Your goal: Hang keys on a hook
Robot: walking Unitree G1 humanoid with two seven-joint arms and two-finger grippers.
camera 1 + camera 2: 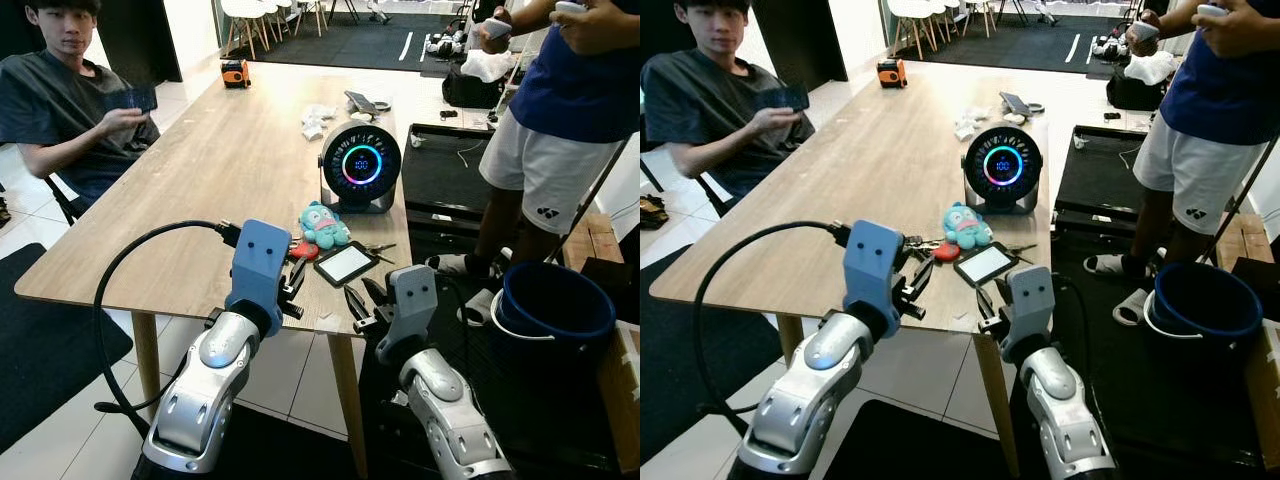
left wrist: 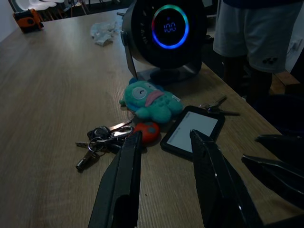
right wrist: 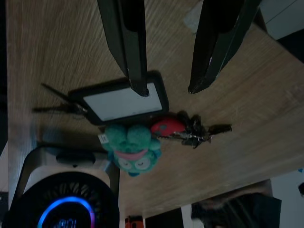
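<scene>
Nearest you, low in the left eye view, both claws are released and hold nothing: your left gripper (image 2: pixel 164 142) hovers with its fingers spread just short of the keys (image 2: pixel 102 139), and your right gripper (image 3: pixel 166 88) hangs over the near edge of the table (image 1: pixel 170 210) with one fingertip above the black card holder (image 2: pixel 191 131). The keys lie flat at centre frame, bunched against a red tag (image 2: pixel 147 130) and a teal plush charm (image 2: pixel 151 100). Your risk is closing on the charm or card holder instead of the ring, or nudging the bunch toward the table edge. I cannot make out any hook here. Farther up, the round black fan (image 1: pixel 361 165) glows what looks like "100"; other writing is unreadable.
</scene>
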